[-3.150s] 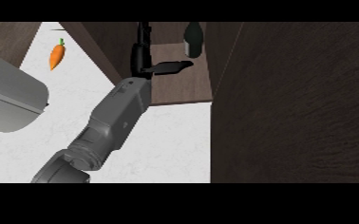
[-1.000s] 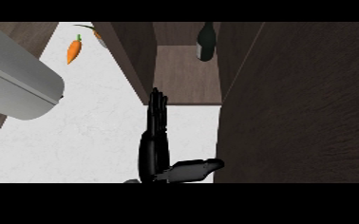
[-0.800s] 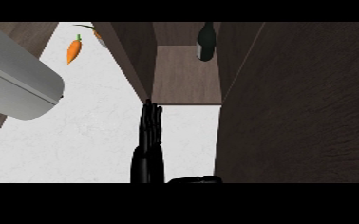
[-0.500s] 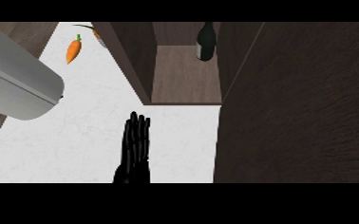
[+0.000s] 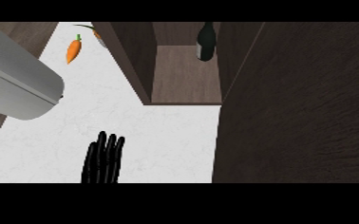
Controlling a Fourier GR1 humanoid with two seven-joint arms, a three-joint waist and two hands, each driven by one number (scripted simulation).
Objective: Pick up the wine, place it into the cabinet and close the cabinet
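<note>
Standing upright on the cabinet (image 5: 186, 76) shelf at upper centre, the wine (image 5: 205, 42) is already in place; one robot hand (image 5: 103, 159), fingers straight and held together, sits low left over the table (image 5: 161, 137), holding nothing; which arm it belongs to is unclear; the door (image 5: 288, 104) at right looks open; a careless swing might clip the bottle or leave the door ajar.

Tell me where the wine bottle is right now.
In the head view the wine bottle stands upright inside the open cabinet, at the back of its floor toward the right wall, upper middle of the picture.
</note>
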